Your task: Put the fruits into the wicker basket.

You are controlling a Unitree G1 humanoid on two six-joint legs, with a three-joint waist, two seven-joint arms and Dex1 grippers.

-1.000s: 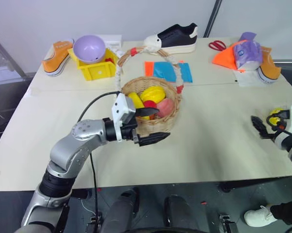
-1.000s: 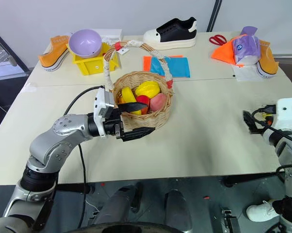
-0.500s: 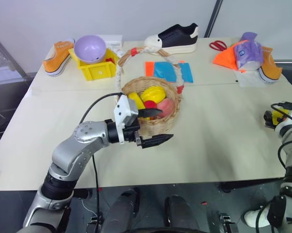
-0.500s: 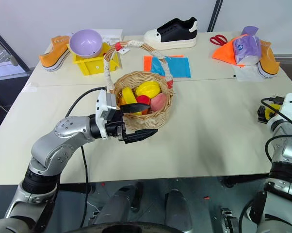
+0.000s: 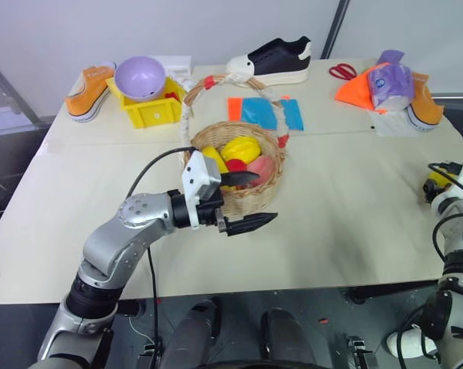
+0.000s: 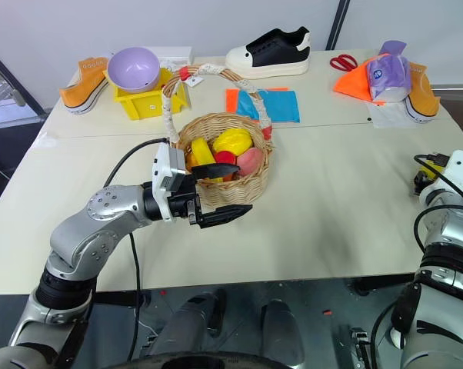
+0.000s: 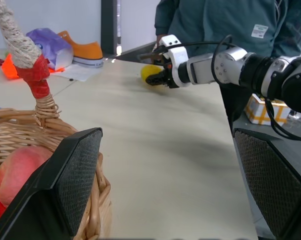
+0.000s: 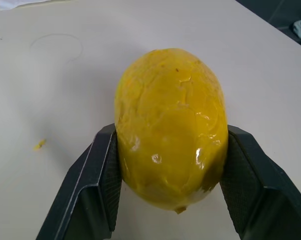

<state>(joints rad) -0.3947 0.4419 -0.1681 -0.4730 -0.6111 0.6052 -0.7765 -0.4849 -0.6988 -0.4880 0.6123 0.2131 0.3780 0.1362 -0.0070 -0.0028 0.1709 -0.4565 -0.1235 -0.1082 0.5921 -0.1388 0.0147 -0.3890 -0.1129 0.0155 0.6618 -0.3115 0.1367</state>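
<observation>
The wicker basket (image 6: 216, 118) stands mid-table and holds several fruits (image 5: 241, 149), yellow, red and pink. My left gripper (image 5: 245, 201) is open and level at the basket's near side, one black finger over the fruits and the other in front of the wall. A yellow lemon (image 8: 170, 127) rests on the table near the right edge. My right gripper (image 8: 171, 134) is shut on it, a pad pressed against each side. The left wrist view shows that gripper (image 7: 155, 79) with the lemon (image 7: 150, 73) far across the table.
At the back stand a yellow bin (image 5: 156, 112) holding a purple bowl (image 5: 141, 76), an orange sneaker (image 5: 90, 88), a black sneaker (image 5: 271, 60), scissors (image 5: 341, 71), blue-orange cloth (image 5: 266, 112) and an orange sneaker with a purple pack (image 5: 391, 83). A person (image 7: 225, 20) stands beyond the table's right edge.
My right gripper has moved out to the lemon at the table's right edge and its fingers have closed onto it. The left arm and basket have stayed put.
</observation>
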